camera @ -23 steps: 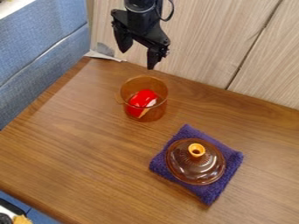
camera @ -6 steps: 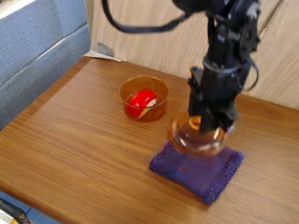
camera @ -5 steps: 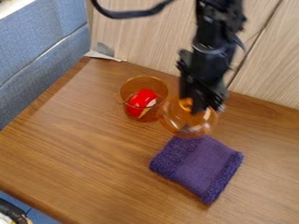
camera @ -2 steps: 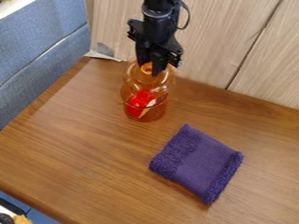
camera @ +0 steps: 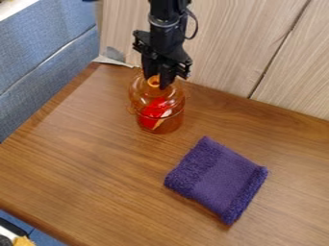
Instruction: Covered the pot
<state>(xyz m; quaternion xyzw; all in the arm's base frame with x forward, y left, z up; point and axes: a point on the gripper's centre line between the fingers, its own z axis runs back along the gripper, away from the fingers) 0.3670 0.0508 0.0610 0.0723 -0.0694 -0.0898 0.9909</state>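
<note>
At the upper centre-left, the black gripper (camera: 158, 82) hangs over the amber pot, shut on the orange knob of the glass lid. The clear amber lid (camera: 141, 93) overlaps the rear part of the pot's opening in the view; whether it touches the rim I cannot tell. The amber pot (camera: 168, 127) stands upright on the table, and a red object (camera: 154, 108) with a pale part lies inside it, seen through the glass.
A folded purple towel (camera: 221, 180) lies on the wooden table (camera: 96, 168), right of and nearer than the pot. Behind rises a wooden panel wall (camera: 237, 48). Blue padding (camera: 45, 53) borders the table on the left.
The gripper took the lid off the purple towel and carried it left and back to the pot. Since the last earlier frame, gripper and lid have shifted slightly left and down in the view.
</note>
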